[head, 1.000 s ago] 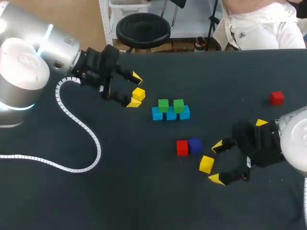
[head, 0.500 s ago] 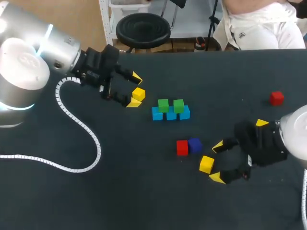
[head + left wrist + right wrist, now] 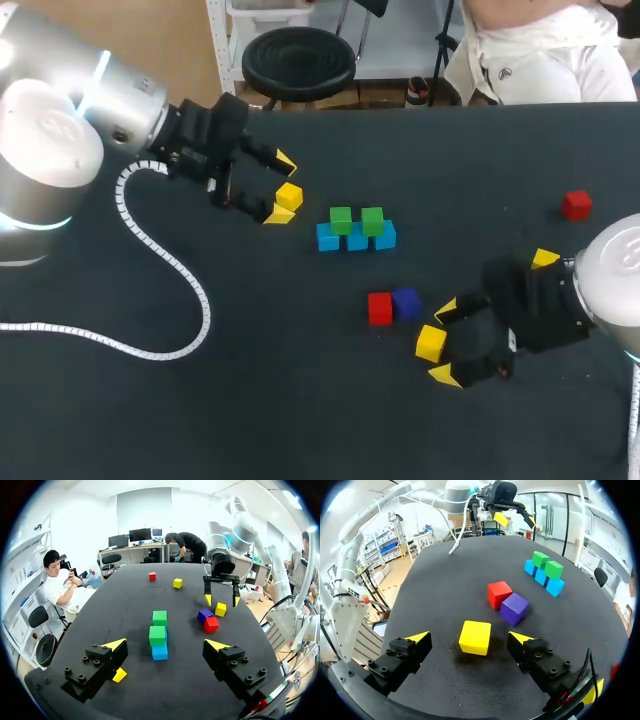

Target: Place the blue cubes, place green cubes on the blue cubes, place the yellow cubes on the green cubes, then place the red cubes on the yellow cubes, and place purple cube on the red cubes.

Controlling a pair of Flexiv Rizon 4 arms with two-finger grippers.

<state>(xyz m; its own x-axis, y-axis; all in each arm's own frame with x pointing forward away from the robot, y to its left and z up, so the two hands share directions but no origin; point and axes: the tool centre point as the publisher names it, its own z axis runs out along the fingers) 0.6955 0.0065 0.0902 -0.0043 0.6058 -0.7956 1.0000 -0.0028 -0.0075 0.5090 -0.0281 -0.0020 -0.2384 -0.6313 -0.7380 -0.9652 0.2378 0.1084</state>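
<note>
Three blue cubes sit in a row mid-table with two green cubes on top; the left wrist view has this stack straight ahead of my left gripper. My left gripper is open left of the stack, a yellow cube lying by one finger. My right gripper is open with a second yellow cube at the mouth of its fingers, untouched on both sides. A red cube and a purple cube touch each other just beyond it.
Another red cube lies far right. A third yellow cube shows partly behind my right arm. A white coiled cable trails from my left arm across the table's left side.
My right gripper has slid a little to the left, bringing its fingers around the yellow cube. The left arm and all cubes have stayed put.
</note>
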